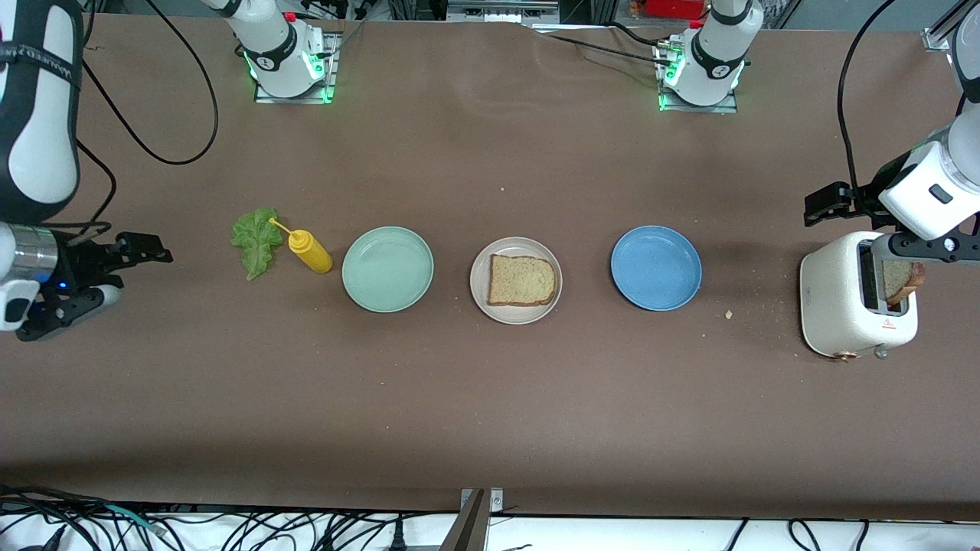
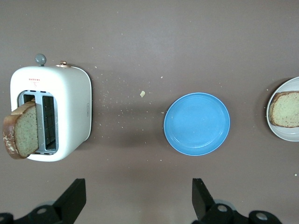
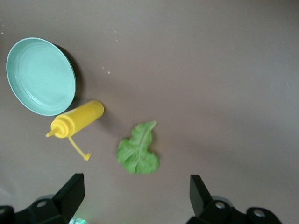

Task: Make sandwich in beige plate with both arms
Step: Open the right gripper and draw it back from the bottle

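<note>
The beige plate sits mid-table with one tan bread slice lying flat on it. A second bread slice stands up out of a slot of the white toaster at the left arm's end. The green lettuce leaf lies on the table toward the right arm's end. My left gripper hangs open and empty over the table beside the toaster. My right gripper is open and empty too, over bare table near the lettuce.
A mint green plate and a blue plate flank the beige plate, both with nothing on them. A yellow squeeze bottle lies on its side between the lettuce and the green plate. Crumbs dot the table near the toaster.
</note>
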You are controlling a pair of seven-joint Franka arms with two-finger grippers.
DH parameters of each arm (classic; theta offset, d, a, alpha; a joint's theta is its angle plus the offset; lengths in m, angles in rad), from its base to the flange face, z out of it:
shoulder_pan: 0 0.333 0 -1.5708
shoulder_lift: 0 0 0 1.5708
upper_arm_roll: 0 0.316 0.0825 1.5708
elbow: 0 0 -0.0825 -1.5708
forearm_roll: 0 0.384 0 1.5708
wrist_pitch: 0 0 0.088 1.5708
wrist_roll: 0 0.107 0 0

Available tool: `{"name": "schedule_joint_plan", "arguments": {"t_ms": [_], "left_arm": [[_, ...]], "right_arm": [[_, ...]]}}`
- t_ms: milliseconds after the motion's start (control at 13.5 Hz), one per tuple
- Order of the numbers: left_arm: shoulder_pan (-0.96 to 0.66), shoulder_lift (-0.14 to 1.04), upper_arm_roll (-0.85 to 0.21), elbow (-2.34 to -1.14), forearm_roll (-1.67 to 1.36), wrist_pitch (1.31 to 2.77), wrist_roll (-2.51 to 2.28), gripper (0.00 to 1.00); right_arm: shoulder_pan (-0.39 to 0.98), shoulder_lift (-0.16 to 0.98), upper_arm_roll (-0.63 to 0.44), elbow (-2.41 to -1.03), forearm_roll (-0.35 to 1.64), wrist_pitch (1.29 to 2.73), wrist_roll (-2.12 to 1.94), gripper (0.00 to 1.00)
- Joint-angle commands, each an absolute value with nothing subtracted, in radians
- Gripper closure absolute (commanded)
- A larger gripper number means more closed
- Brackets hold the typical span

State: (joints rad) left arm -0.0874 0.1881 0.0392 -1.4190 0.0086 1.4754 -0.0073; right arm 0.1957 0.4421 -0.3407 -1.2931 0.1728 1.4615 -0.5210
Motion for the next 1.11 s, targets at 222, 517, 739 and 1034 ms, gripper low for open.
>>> {"name": "schedule_joint_plan", "arguments": {"t_ms": [222,517,739,1034], "left_arm": [[-0.091,0.192,0.041,-1.413,-0.008,1.479,-0.012,0.0],[-0.091,0.192,0.041,-1.413,-0.008,1.479,-0.011,0.0],[-0.091,0.192,0.041,-1.413,-0.008,1.479,-0.012,0.0],[-0.091,0.192,0.041,-1.413,-0.008,1.479,-0.011,0.0]], "right_arm": [[0.33,0.255,-0.327,-1.401,-0.043,1.397,-0.096,0.0],[0.165,-0.038,-0.161,-1.836,-0.049,1.684,-0.037,0.0],[0.052,-0.046,-0.084,-1.829,-0.058,1.703,-0.066,0.0],[-0.012,-0.021,-0.051,-1.802,-0.059,1.758,-0.152,0.0]]}}
